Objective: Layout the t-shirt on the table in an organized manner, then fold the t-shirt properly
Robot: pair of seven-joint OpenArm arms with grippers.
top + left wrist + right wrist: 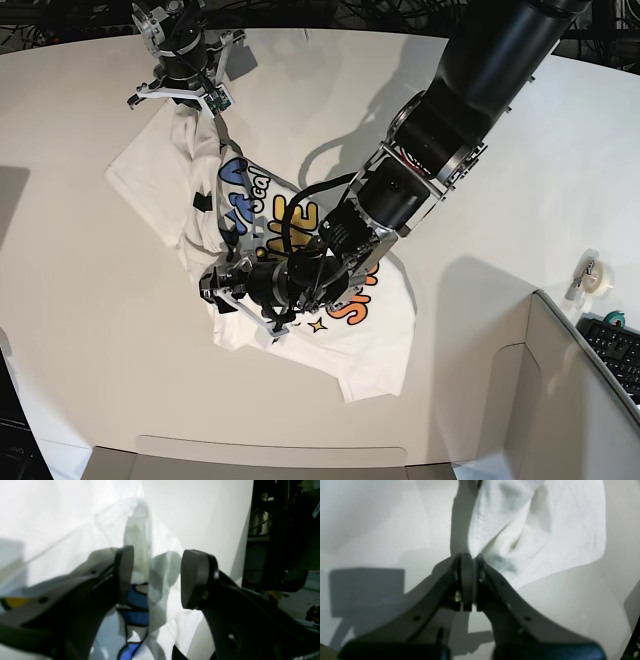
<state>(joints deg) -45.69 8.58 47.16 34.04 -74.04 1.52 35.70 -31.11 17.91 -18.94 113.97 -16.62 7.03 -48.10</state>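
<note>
One white t-shirt (pixel 300 250) lies crumpled near the middle of the white bench (pixel 80 300), print side up. Its cartoon lettering runs diagonally across the chest — blue letters toward the upper left, yellow in the middle, orange at the lower right, with a small star just below them. The lower body of the shirt spreads fairly flat toward the near edge of the bench, while the upper part is bunched and folded over itself, with one sleeve fanned out to the left.

From the base view, the right end effector (pixel 200 100) stands at the far left of the shirt with its jaws pressed together on a pinch of white cloth, which rises from the bench in a taut ridge up to it. The right wrist view shows the same: jaws closed on a fold of fabric, with plain white cloth billowing beyond them and faint grey print showing through from the other side.

The left end effector (pixel 225 290) sits low over the shirt's left edge, beside the blue letters. In the left wrist view its fingers (pixel 195 578) stand wide apart — a raised fold of cloth with blue, black-outlined print lies between them, close against one finger, and I cannot tell whether it touches.
</note>
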